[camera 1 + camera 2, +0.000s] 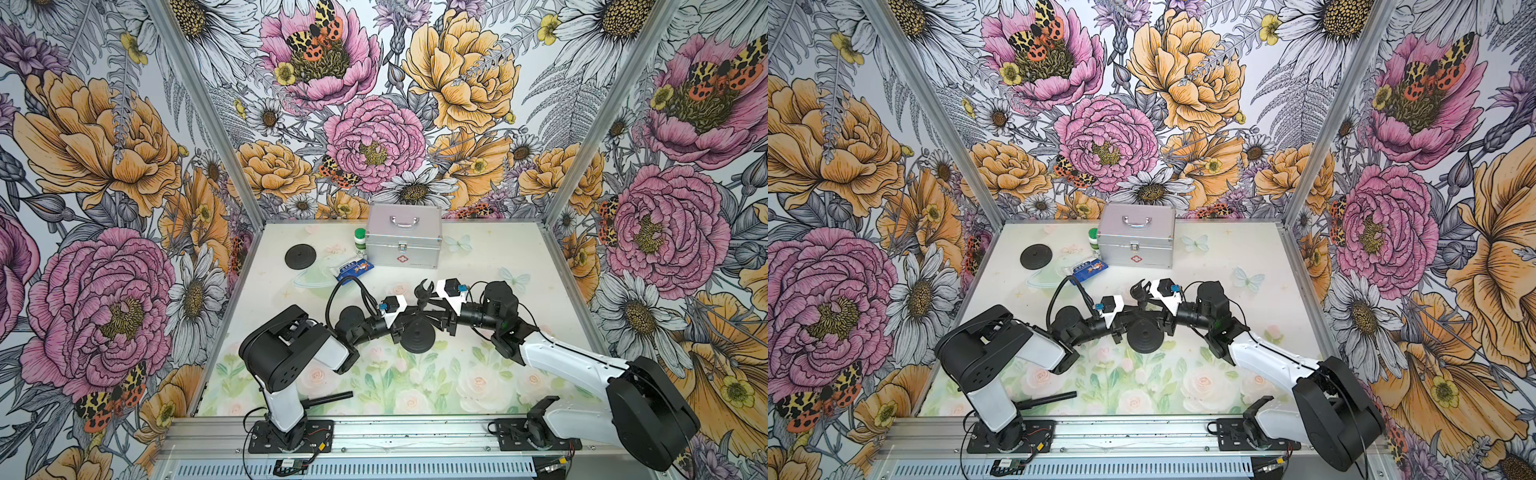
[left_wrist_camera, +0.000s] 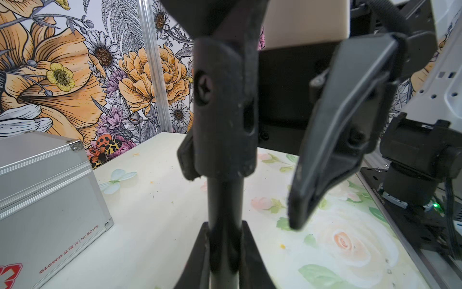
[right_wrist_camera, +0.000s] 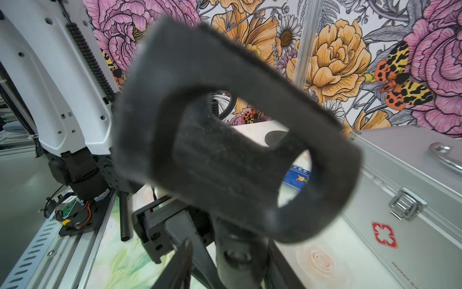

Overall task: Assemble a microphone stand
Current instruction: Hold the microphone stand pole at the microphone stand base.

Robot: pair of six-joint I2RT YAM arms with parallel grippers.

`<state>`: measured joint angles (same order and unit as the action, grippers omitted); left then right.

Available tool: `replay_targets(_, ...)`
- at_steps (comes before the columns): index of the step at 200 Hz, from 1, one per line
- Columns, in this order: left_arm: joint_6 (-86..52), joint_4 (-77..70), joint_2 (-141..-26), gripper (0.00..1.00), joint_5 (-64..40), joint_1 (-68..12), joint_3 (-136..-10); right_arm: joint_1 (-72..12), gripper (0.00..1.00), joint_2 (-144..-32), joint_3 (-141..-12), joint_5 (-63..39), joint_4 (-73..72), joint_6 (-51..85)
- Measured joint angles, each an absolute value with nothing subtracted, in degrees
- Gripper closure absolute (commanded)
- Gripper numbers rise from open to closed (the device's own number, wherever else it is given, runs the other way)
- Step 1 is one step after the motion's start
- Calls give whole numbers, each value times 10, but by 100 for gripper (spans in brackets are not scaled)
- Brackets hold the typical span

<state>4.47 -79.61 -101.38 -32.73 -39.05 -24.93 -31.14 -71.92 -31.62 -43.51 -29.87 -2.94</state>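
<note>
I've got my left gripper (image 2: 225,252) clamped tight on the thin black pole (image 2: 225,200), high up. That's on purpose: it steadies the stand upright in the middle of the table (image 1: 478,266) while the top end gets worked. The pole is a smooth matte tube, and it rises into a chunkier plastic joint (image 2: 222,112) with a cross-head screw in its side. Above that sits the clip (image 3: 225,150), a dusty, rubbery-looking open loop that fills my right wrist view. My right gripper (image 3: 230,252) has its jaws spread either side of that joint. One finger (image 2: 332,150) stands clear of it, so I'd call that no hold. In a top view the ribbed round base (image 1: 417,338) sits just below both grippers. I judge the clip is on. A second disc (image 1: 300,255) and a loose rod (image 1: 328,398) lie unused, well apart.
</note>
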Motion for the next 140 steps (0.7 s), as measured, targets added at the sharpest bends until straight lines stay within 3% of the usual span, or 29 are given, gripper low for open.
replay_targets(50,56,-798,-1028,90,-336,-390,-249,-310,58,-719,-321,-439,-284,-62)
replay_targets(90,56,-804,-1063,89,-346,-392,-251,-303,69,-720,-321,-438,-279,-70)
replay_targets(113,57,-807,-1074,89,-349,-392,-252,-304,81,-720,-321,-432,-272,-68)
replay_targets(140,59,-807,-1075,87,-346,-392,-252,-304,82,-720,-320,-425,-270,-65)
